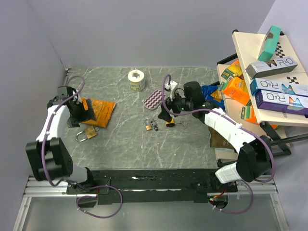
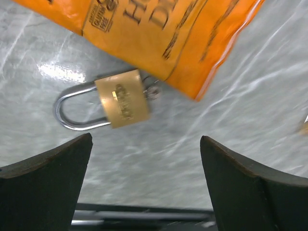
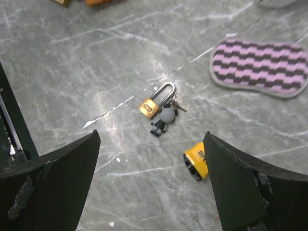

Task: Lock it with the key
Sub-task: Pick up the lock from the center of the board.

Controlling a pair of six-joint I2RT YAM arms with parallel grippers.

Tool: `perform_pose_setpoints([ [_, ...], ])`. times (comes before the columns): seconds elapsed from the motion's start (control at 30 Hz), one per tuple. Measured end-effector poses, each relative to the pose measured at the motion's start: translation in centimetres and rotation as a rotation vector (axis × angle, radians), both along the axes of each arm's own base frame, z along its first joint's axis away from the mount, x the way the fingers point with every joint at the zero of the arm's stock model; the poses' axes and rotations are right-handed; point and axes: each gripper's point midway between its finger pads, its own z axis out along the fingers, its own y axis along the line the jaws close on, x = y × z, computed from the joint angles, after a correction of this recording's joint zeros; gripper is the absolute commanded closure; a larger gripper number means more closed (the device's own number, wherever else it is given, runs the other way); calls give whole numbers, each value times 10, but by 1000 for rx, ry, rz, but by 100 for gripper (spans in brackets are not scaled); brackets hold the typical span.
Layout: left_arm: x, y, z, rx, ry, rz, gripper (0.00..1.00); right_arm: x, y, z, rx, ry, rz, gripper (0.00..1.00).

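Observation:
A large brass padlock point(image 2: 122, 98) with a steel shackle lies on the marble table point(image 1: 125, 144), touching the edge of an orange packet point(image 2: 163, 33). A small metal piece point(image 2: 153, 91) sticks out at its keyhole end. In the top view this padlock point(image 1: 86, 134) lies just below my left gripper point(image 1: 74, 120). The left gripper point(image 2: 147, 154) is open and empty above the table, near the padlock. A small brass padlock point(image 3: 155, 102) with keys point(image 3: 178, 106) and a grey figure keychain point(image 3: 165, 119) lies mid-table. My right gripper point(image 3: 151, 139) is open and empty above it.
A yellow toy point(image 3: 197, 161) lies close to the right finger. A striped purple pad point(image 3: 262, 65) and a tape roll point(image 1: 136, 79) sit further back. Snack packets and boxes fill the rack point(image 1: 269, 72) at right.

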Motion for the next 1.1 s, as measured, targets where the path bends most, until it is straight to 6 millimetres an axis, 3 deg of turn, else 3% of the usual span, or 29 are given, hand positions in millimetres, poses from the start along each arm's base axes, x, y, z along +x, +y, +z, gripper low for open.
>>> perform_pose_setpoints([
  [0.17, -14, 7, -26, 80, 99, -292, 4, -8, -3, -16, -15, 46, -3, 3],
  [0.6, -18, 18, -49, 221, 69, -997, 1, -8, 2, -10, 24, 63, -6, 3],
  [1.1, -13, 23, -95, 228, 71, -1212, 6, -15, -1, -27, 12, 99, -12, 2],
])
